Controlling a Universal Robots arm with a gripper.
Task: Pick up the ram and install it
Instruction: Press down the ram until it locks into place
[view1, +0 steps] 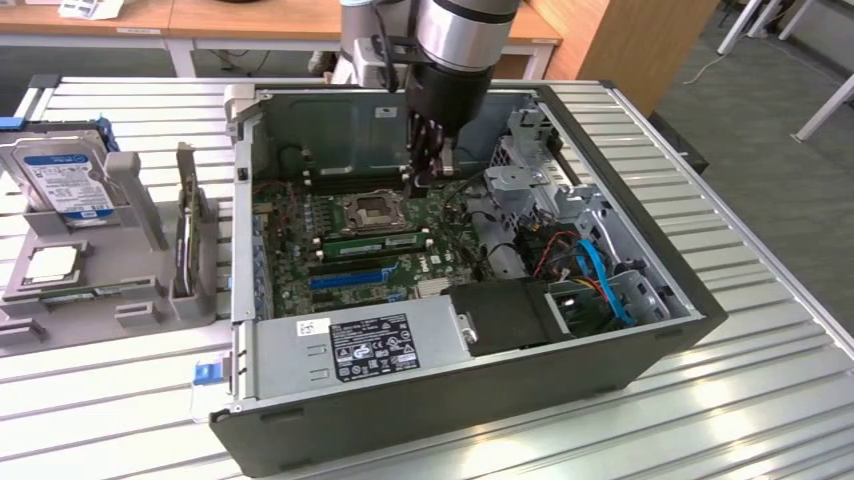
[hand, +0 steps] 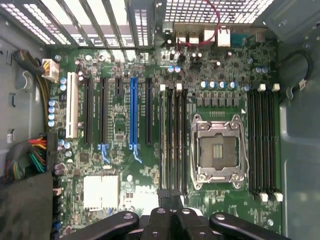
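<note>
Hovering with jaws together, the gripper is near one end of the seemingly seated ram

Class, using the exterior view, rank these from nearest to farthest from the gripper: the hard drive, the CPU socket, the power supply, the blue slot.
1. CPU socket, on the motherboard, next to the gripper.
2. Blue slot, further along the board.
3. Power supply, at the near end of the case.
4. Hard drive, outside the case, at the exterior view's left.
</note>
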